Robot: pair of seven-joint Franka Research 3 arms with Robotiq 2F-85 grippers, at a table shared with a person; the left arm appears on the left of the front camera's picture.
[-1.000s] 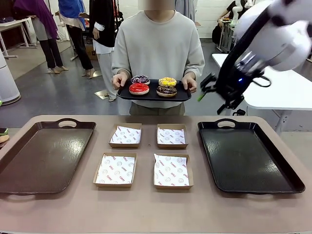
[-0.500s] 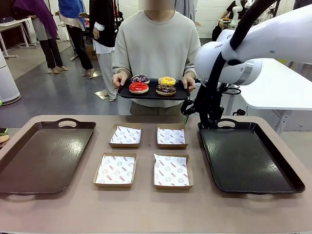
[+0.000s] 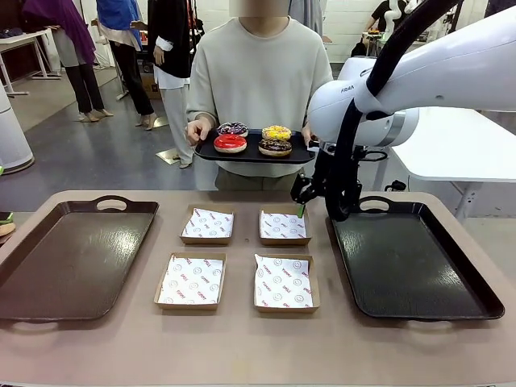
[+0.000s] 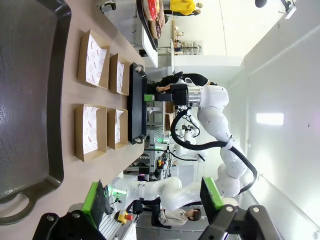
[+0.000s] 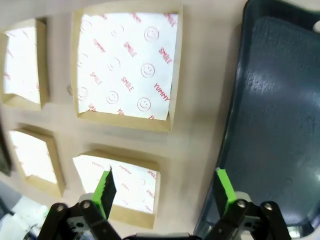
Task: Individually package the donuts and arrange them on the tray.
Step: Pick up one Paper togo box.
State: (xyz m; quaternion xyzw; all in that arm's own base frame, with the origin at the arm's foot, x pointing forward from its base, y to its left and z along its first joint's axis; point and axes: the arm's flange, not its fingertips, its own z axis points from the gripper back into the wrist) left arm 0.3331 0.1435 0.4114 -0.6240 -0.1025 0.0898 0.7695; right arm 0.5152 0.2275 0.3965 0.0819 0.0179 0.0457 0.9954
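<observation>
Your right gripper (image 3: 301,201) hung with jaws released by the far right box (image 3: 284,226); your left gripper (image 4: 152,197) had jaws released too. The donuts (image 3: 230,144) sat on the person's held tray (image 3: 251,160), so you needed to approach one squarely from above.

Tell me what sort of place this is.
Probably a robotics lab or open test hall: a white robot arm reaches over a table of empty trays and paper-lined boxes, with other white tables and standing people on the grey floor behind.

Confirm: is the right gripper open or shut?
Open: on the right gripper, the green-padded fingers stand wide apart, nothing between them, above the boxes.
</observation>
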